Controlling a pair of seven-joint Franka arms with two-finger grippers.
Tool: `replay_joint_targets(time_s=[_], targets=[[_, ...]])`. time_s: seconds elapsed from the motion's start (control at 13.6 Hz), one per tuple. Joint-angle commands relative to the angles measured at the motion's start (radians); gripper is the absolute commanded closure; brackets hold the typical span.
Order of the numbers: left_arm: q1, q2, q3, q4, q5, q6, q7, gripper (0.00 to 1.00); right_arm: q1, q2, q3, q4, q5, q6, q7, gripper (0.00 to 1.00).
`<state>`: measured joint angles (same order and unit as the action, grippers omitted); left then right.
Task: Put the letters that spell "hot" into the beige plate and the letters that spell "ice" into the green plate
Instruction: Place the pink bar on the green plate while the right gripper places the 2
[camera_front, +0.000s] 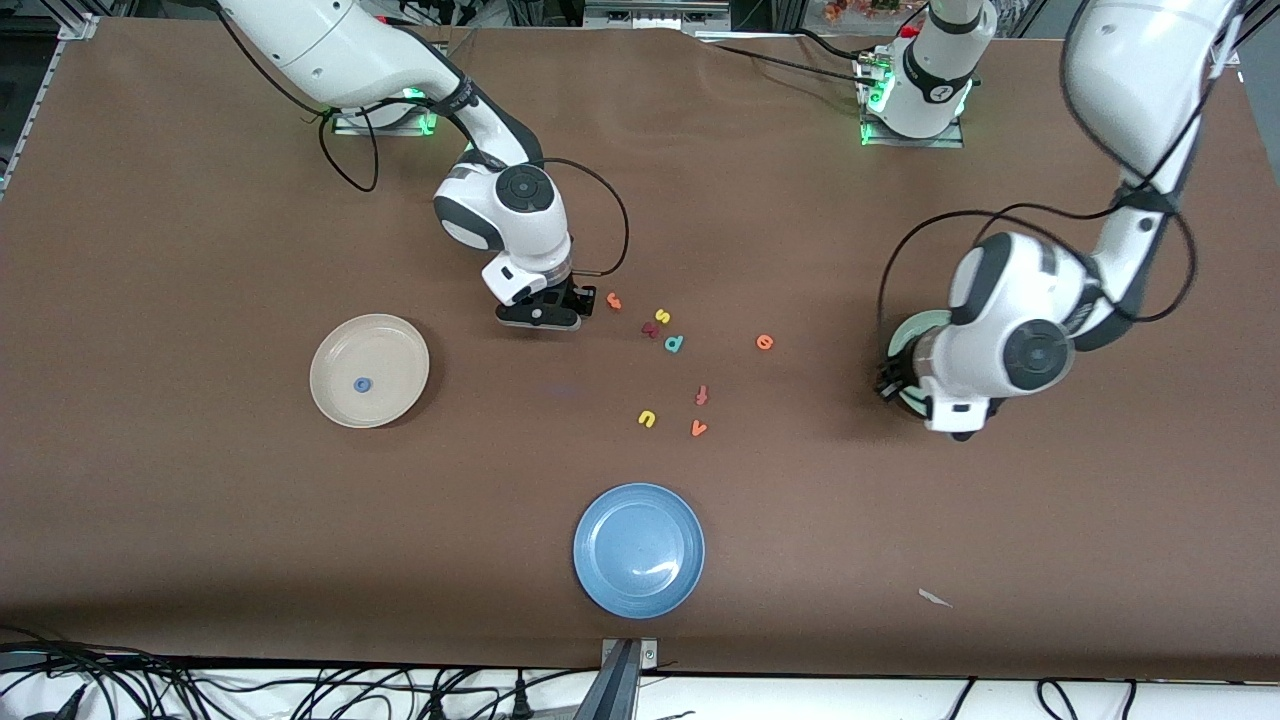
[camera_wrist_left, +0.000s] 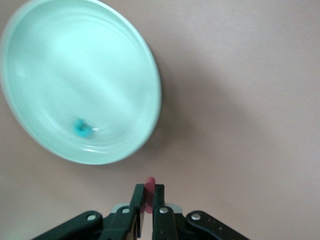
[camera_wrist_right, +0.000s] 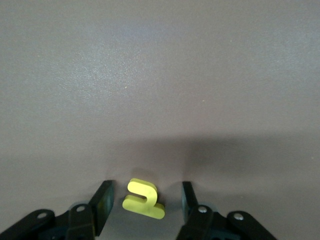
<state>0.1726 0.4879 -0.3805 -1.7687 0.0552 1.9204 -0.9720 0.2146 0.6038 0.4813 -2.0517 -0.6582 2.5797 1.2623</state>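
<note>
My left gripper is shut on the dark red i, up in the air just off the rim of the green plate. A teal c lies in that plate. In the front view the left wrist hides most of the green plate. My right gripper is down at the table, open, with the yellow h lying between its fingers and a gap on each side. The beige plate holds the blue o. The orange t lies beside my right gripper. The orange e lies toward the left arm's end.
A blue plate sits near the front camera. Loose letters lie mid-table: yellow s, a dark red letter, teal p, red-orange f, yellow u, orange v. A white scrap lies near the front edge.
</note>
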Motion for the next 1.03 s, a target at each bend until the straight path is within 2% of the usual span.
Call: replay_joint_targets(time_s=[0.0, 0.37, 0.44, 0.51, 0.59, 0.66, 0.73, 0.95], targets=[[0.079, -0.025, -0.012, -0.047, -0.026, -0.040, 0.207, 1.00, 0.014, 0.014, -0.009, 0.018, -0.031, 0.010, 0.032, 0.48], [0.091, 0.064, -0.009, -0.077, -0.015, 0.035, 0.262, 1.00, 0.014, 0.013, -0.009, 0.018, -0.037, 0.008, 0.031, 0.94], [0.093, 0.070, -0.008, -0.078, -0.015, 0.039, 0.263, 0.87, 0.014, 0.010, -0.009, 0.018, -0.037, 0.008, 0.031, 0.98], [0.093, 0.072, -0.006, -0.077, -0.015, 0.039, 0.263, 0.70, 0.012, 0.005, -0.009, 0.018, -0.037, 0.007, 0.028, 0.98], [0.093, 0.070, -0.008, -0.077, -0.015, 0.034, 0.265, 0.41, 0.011, -0.004, -0.010, 0.018, -0.037, 0.007, 0.017, 0.98], [0.093, 0.067, -0.008, -0.075, -0.015, 0.031, 0.265, 0.08, 0.006, -0.024, -0.012, 0.018, -0.035, 0.002, 0.005, 0.98], [0.091, 0.063, -0.008, -0.071, -0.017, 0.026, 0.259, 0.00, -0.003, -0.051, -0.024, 0.016, -0.028, -0.007, -0.026, 0.98], [0.074, 0.035, -0.017, -0.040, -0.029, 0.019, 0.207, 0.00, -0.061, -0.134, -0.027, 0.001, 0.017, -0.091, -0.197, 0.98]])
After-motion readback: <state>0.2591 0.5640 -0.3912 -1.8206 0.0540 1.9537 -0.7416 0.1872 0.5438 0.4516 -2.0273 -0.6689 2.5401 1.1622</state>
